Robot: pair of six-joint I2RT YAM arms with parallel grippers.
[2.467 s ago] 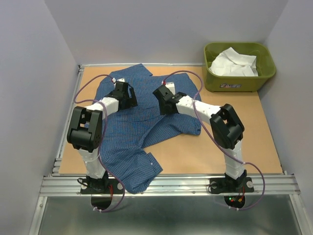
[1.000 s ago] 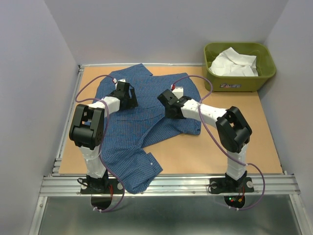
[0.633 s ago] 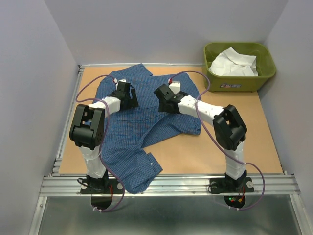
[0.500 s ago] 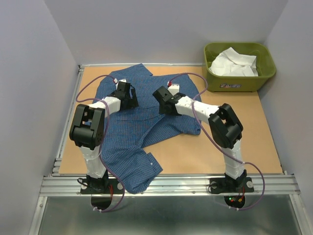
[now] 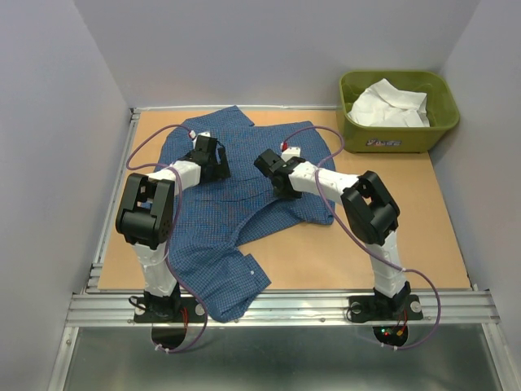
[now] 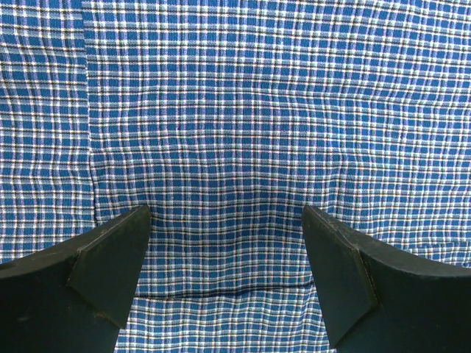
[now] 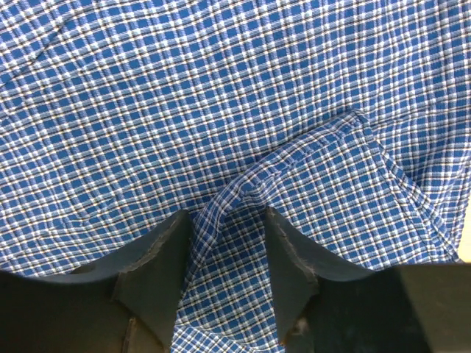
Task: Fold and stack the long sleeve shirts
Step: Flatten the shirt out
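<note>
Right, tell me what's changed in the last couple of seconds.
The right arm swung its elbow left; the right gripper stayed over the blue shirt, now straddling a raised fold, grip unclear. The left gripper, open, white shirt and tub unchanged.

Tan wooden table (image 5: 440,228), blue checked shirt (image 5: 216,257) spread over its left and middle, one end past the near edge; olive-green tub (image 5: 358,134) at the far right corner

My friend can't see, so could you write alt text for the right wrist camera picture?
A blue checked shirt fills the picture. At the bottom, the right gripper has its two dark fingers either side of a raised fold.
</note>
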